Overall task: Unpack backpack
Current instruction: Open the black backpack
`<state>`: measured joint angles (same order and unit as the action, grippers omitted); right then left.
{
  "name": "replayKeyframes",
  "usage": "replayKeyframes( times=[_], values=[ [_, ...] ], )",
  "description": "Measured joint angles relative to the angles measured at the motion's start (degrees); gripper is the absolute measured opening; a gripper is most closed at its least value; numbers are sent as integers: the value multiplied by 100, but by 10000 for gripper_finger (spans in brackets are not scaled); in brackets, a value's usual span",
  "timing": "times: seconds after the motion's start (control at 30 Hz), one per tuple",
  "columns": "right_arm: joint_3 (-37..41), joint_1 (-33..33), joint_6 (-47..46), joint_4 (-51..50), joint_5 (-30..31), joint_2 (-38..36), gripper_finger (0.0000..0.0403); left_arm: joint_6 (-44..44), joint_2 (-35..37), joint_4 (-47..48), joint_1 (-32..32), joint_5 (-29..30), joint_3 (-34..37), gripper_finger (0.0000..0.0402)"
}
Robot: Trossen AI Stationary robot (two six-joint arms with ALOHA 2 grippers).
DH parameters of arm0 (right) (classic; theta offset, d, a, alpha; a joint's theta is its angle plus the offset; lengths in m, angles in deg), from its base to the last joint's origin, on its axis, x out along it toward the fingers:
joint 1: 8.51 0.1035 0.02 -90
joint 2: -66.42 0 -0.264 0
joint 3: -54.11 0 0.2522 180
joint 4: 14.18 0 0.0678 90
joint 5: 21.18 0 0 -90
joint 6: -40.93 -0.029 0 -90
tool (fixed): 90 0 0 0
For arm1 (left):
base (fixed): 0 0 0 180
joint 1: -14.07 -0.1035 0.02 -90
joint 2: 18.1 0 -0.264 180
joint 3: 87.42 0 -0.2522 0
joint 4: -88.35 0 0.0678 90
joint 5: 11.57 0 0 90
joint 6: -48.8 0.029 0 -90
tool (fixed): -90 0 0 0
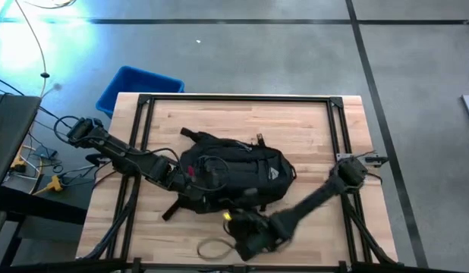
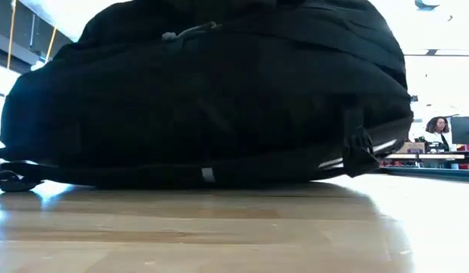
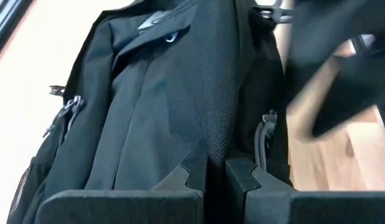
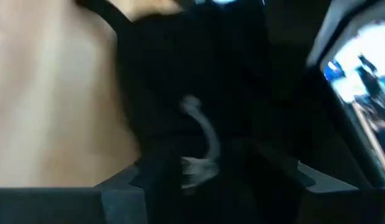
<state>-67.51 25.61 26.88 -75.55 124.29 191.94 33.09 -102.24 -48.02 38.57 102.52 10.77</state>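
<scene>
The black backpack (image 1: 234, 171) lies on its side in the middle of the wooden table and fills the low view (image 2: 219, 98). My left gripper (image 1: 187, 178) reaches in from the table's left and is shut on the backpack's left part (image 3: 149, 93). My right arm stretches from the right edge across to the near side of the backpack. Its gripper (image 1: 246, 235) is over the table by the near edge, blurred. In the right wrist view, black fabric and a grey cord pull (image 4: 202, 134) lie just ahead of that gripper (image 4: 211, 177). My left gripper pinches a raised fold of the backpack's black fabric (image 3: 216, 146) between its two fingers (image 3: 180, 180). It comes from the table's left, slanting downward. The backpack stays resting on the table.
A blue bin (image 1: 136, 87) stands off the table's far left corner. A small yellow thing (image 1: 227, 217) and a thin loop (image 1: 212, 247) near the front edge are part of my right gripper. Bare wood shows along the far side and right. A person (image 2: 435, 129) sits far off in the room.
</scene>
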Motion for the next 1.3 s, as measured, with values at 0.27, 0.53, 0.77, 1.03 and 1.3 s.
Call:
replayKeyframes(
  times=[0.27, 0.53, 0.77, 1.03, 1.3],
  values=[
    [-3, -387, -80, 158, -838, -13, 138, 163, -2, 9, 34, 17, 0, 0],
    [-3, -308, -256, 181, -687, -26, 9, 188, -2, 304, 95, 183, -7, 0],
    [-3, 109, -1707, -1253, -440, -27, 1, 6, 0, 423, 145, 236, 455, 0],
    [-3, 846, -4107, -3415, -351, -27, 0, -58, 10, 578, 176, 237, 1012, 0],
    [298, 1395, -5751, -4161, -146, -103, 0, 852, 26, 1422, 379, 1161, 1316, 0]
  ],
)
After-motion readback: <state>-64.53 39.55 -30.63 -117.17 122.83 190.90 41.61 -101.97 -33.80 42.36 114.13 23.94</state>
